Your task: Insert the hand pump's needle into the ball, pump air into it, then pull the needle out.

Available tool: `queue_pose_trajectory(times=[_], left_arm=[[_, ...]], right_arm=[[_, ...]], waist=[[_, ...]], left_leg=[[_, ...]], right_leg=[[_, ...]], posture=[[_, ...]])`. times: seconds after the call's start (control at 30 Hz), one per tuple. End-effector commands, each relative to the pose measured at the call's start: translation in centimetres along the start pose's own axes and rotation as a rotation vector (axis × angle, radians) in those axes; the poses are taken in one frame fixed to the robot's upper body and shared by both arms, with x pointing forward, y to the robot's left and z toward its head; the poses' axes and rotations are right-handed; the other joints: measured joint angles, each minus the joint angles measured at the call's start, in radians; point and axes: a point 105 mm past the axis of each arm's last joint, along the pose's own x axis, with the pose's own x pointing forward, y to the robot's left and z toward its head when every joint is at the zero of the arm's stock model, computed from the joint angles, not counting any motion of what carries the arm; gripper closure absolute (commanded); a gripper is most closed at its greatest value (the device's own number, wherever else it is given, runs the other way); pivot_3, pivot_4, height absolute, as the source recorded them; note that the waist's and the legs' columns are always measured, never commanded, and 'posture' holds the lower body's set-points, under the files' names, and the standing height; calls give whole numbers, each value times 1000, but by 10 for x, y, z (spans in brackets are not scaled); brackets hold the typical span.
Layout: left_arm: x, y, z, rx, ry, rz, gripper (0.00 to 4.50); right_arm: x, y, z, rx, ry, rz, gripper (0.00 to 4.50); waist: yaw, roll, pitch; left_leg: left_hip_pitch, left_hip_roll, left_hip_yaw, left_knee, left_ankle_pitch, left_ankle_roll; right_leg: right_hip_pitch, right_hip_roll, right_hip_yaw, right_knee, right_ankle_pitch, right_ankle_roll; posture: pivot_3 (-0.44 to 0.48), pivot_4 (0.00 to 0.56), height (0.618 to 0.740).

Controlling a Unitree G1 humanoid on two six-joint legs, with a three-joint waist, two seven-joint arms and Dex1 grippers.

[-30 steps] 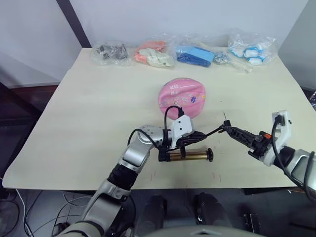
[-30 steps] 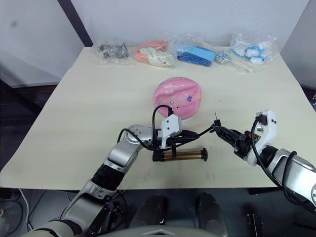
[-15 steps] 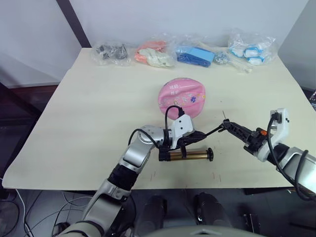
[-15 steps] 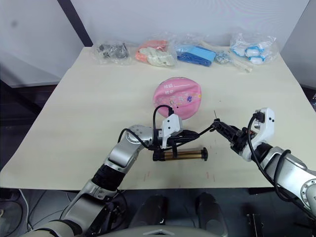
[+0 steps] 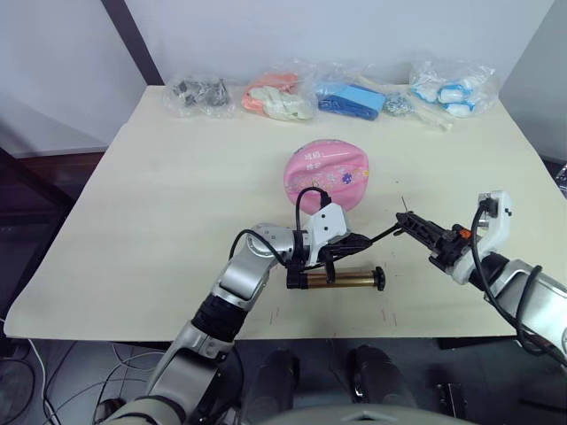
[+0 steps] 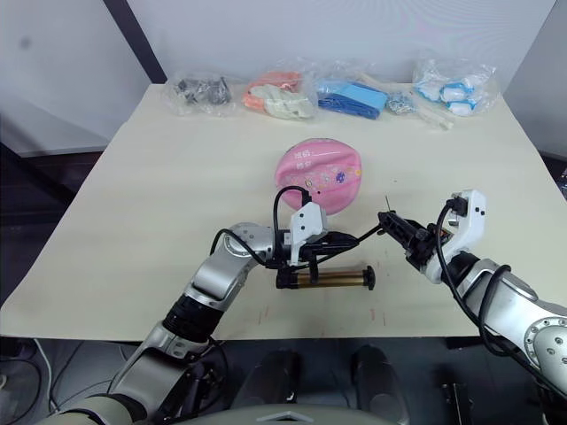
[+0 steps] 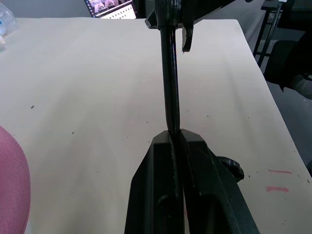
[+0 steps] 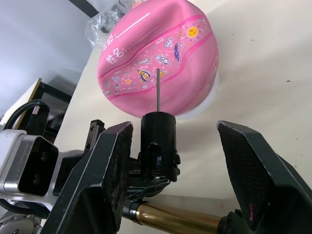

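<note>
Ball: the pink ball (image 5: 328, 173) lies near the middle of the worktop (image 5: 142, 212), sagging and flattened, with cartoon prints and white text on its skin.
Hand pump: the brass-gold hand pump (image 5: 337, 281) lies flat near the front edge of the worktop, in front of the ball and apart from it; its black hose (image 7: 169, 83) runs from the left pincer across to the right pincer.
Left pincer: the left pincer (image 5: 341, 243) is clenched on the hose, just above the pump's cylinder.
Needle: the needle (image 8: 158, 89) stands up from its small black fitting (image 8: 158, 131), pointing toward the ball without touching it.
Right pincer: the right pincer (image 6: 399, 228) stands released, its fingers (image 8: 107, 165) wide apart; the fitting sits between them, clear of both.
Back edge: four clear bags (image 5: 279, 96) of small items line the worktop's far edge.
</note>
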Motion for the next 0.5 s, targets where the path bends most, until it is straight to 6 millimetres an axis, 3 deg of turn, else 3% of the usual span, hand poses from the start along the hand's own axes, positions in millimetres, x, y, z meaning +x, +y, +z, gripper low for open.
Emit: queue_pose_trajectory(times=[0.03,0.5], left_arm=[[1,-2,15,37,-44,-12,4500],[0,-3,16,25,-45,-11,4500]], right_arm=[[-1,8,5,-11,-25,34,1582],[-4,11,4,-22,-22,40,1582]], waist=[[0,0,0],[0,0,0]], left_leg=[[0,0,0,0,0,0],[0,0,0,0,0,0]], right_leg=[[0,0,0,0,0,0],[0,0,0,0,0,0]], posture=[[0,150,740],[0,150,740]])
